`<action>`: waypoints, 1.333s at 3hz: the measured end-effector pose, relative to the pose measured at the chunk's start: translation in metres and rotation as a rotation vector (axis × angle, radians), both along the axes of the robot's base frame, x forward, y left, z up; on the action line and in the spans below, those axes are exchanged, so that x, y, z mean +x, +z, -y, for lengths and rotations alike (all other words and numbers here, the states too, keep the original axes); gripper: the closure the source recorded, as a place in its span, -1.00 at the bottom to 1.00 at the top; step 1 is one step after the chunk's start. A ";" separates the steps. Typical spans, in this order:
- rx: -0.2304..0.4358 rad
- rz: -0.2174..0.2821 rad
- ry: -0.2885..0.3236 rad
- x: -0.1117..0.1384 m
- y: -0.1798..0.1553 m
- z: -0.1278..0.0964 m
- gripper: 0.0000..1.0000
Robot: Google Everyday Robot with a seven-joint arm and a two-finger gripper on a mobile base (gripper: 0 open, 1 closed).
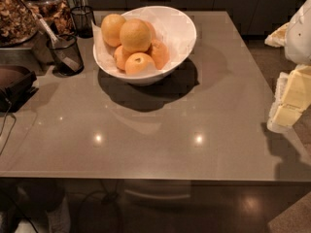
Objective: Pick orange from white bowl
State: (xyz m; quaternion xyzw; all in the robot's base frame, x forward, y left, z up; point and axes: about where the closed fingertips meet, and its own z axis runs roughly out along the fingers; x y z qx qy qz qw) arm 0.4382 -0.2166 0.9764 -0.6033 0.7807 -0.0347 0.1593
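The white bowl [181,29] stands at the back middle of the grey table. It holds several oranges. The two biggest, pale yellow-orange, lie on top: one at the centre [135,35] and one at the back left [112,28]. Smaller, deeper-orange fruits [139,63] lie below them at the front. My gripper [290,99], pale yellow with white arm parts above it, hangs at the right edge of the view, over the table's right side. It is well clear of the bowl, to the bowl's right and nearer the front, and holds nothing that I can see.
Two small black mesh cups [65,55] [82,20] stand left of the bowl. Jars of dried goods [19,13] and a dark device [14,85] with cables sit at the far left. The table's front edge [146,178] runs across the lower view.
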 end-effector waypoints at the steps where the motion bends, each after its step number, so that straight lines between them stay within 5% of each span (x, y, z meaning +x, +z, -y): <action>1: 0.000 0.000 0.000 0.000 0.000 0.000 -1.00; 3: 0.066 0.064 0.025 0.025 0.014 -0.020 -1.00; 4: 0.099 0.038 0.095 0.048 0.013 -0.042 -1.00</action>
